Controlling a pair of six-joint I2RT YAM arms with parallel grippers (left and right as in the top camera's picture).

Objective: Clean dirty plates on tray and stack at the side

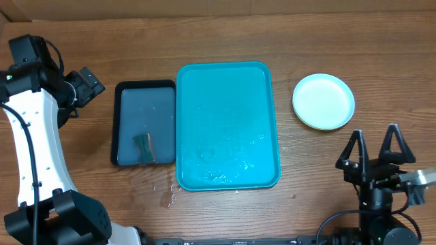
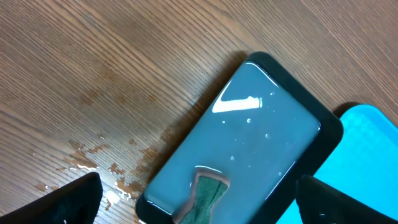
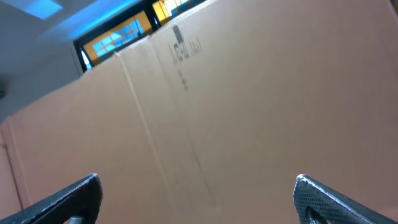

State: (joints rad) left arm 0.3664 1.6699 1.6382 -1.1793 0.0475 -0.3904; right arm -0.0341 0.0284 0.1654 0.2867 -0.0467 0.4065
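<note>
Overhead: right end effector (image 1: 375, 131) sits at the near right, jaws spread wide, nothing between them. Left end effector (image 2: 198, 179) is the same, wide open and empty, hovering off the far-left side of the dark tray (image 1: 144, 95).

That tray holds shallow water, with a green sponge (image 1: 144, 147) lying at its near end. There are water spots on the table (image 1: 225, 41) beside it.

Turquoise tray (image 1: 228, 102) in the middle carries no plates, just water beads toward its near end. Plates (image 1: 323, 101) are on the table at the far right, well apart from the tray. From above they read as one pale disc with a green rim, so I can't tell how many are stacked.

Handling guess: light, stiff plastic, not fragile, probably wet and so slippery. They lie flat, so pinch the raised rim on the near edge, the side closest to the right arm.

Writing: right wrist view faces a cardboard box (image 3: 249, 112) with dark print (image 3: 185, 50), too blurred to read. No labels show on the plates or trays.
</note>
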